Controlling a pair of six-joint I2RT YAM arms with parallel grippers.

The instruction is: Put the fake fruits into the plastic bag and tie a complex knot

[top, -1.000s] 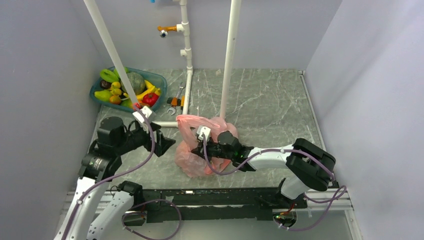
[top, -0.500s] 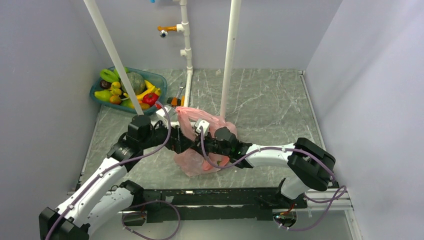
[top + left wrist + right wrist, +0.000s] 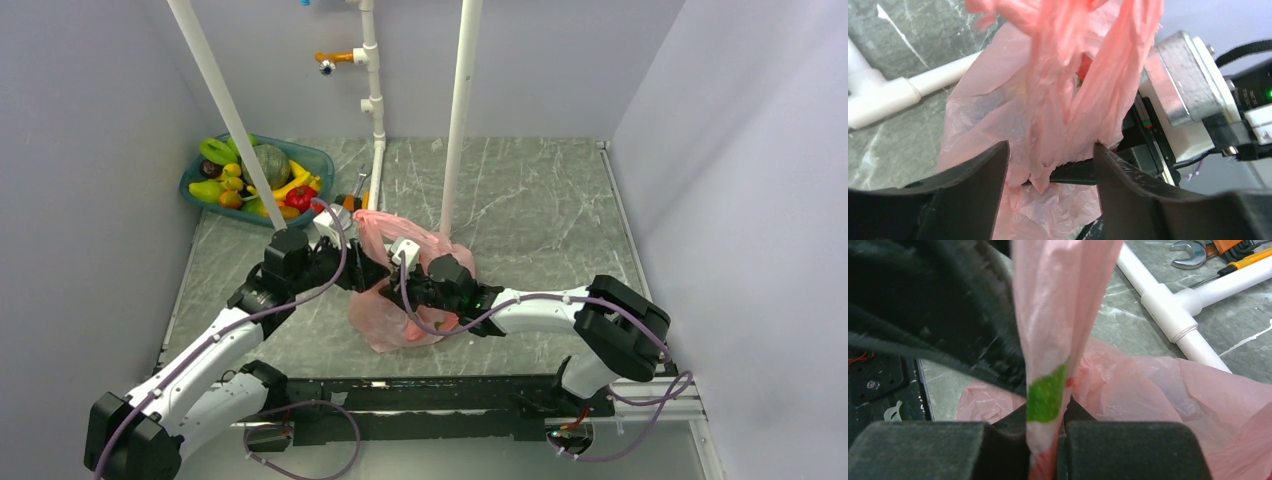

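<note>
One table (image 3: 540, 200): grey and marbled; it carries everything we list.
Pipe frame (image 3: 455, 120): white tubes rising from the far half of the table, with one tube lying flat towards the far left corner.
Two arms: both reach in from the near edge and meet at the middle of the table, the left one from the left, the right one from the right.
Plastic bag (image 3: 385, 315): pink and thin, slumped on the table's middle, nearer the near edge than the far one; its upper film is drawn up into strands between the two grippers. We cannot tell what lies inside.
Basin (image 3: 320, 160): teal, in the far left corner, well apart from the bag.
Fake fruits (image 3: 245, 180): yellow, green and red pieces heaped in the basin.
Left gripper (image 3: 1050, 155): at the bag's upper left side; its jaws stand spread on either side of a gathered bunch of pink film, not pressed onto it.
Right gripper (image 3: 1045, 425): just beside the left one, its jaws pressed together on a narrow strand of the bag that bears a green print.
Wrench (image 3: 1190, 252): on the table beside the flat tube, next to an orange tool (image 3: 1243, 252), between basin and bag.
</note>
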